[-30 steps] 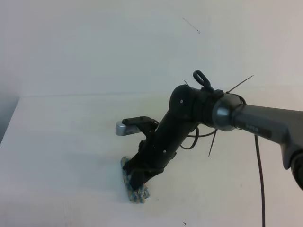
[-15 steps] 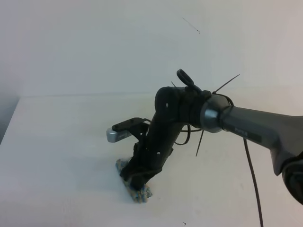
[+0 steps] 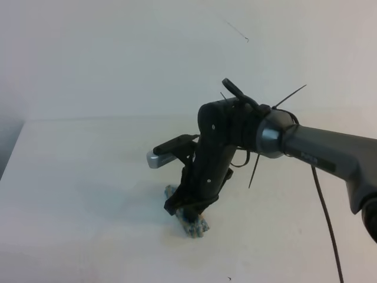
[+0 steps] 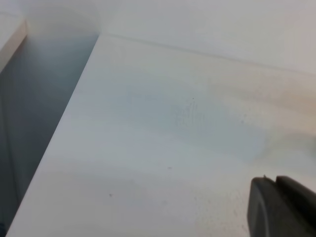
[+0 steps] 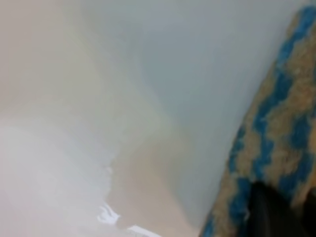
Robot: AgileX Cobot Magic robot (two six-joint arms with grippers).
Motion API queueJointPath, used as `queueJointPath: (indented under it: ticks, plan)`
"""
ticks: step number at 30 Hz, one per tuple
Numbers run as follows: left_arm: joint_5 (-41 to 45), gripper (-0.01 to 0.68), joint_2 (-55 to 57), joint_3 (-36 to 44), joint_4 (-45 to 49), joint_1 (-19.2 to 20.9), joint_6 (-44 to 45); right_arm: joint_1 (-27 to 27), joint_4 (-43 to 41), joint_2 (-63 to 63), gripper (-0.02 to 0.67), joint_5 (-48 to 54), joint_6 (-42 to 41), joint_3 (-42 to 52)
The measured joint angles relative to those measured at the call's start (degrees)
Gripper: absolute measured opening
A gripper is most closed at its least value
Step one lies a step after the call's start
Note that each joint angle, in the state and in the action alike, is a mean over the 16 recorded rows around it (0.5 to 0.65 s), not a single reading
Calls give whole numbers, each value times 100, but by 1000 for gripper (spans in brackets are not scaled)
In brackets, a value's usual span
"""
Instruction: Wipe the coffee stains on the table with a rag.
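Note:
The rag, striped blue, cream and yellow, lies pressed on the white table under my right gripper, which is shut on it. In the right wrist view the rag fills the right edge, with a dark finger against it. A faint beige smear of coffee stains shows on the table beside the rag. My left gripper shows only as a dark tip at the lower right of the left wrist view; its jaws are not readable.
The table's left edge drops to a dark gap beside a wall. A black cable hangs from the right arm at the right. A pale wall stands behind the table's far edge.
My right gripper has swept the rag to the right and slightly away across the table, after first shifting left half a second ago.

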Motion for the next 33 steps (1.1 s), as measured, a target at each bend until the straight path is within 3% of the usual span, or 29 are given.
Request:
queueJointPath:
  ticks: [9, 18, 25, 29, 33]
  plan:
    - [0, 0, 0, 0, 0, 0, 0, -687, 26, -1013, -4, -110, -66, 798]
    - [0, 0, 9, 0, 0, 0, 0, -1658, 124, -2547, -4, -1133, -144, 3016]
    - [0, 1, 9, 0, 0, 0, 0, -2037, 185, -3394, 0, -2124, -174, 4650]
    - [0, 1, 9, 0, 0, 0, 0, -2091, 220, -3583, 29, -2461, -209, 5155]
    - [0, 1, 9, 0, 0, 0, 0, -2090, 267, -3634, 109, -2681, -245, 5407]
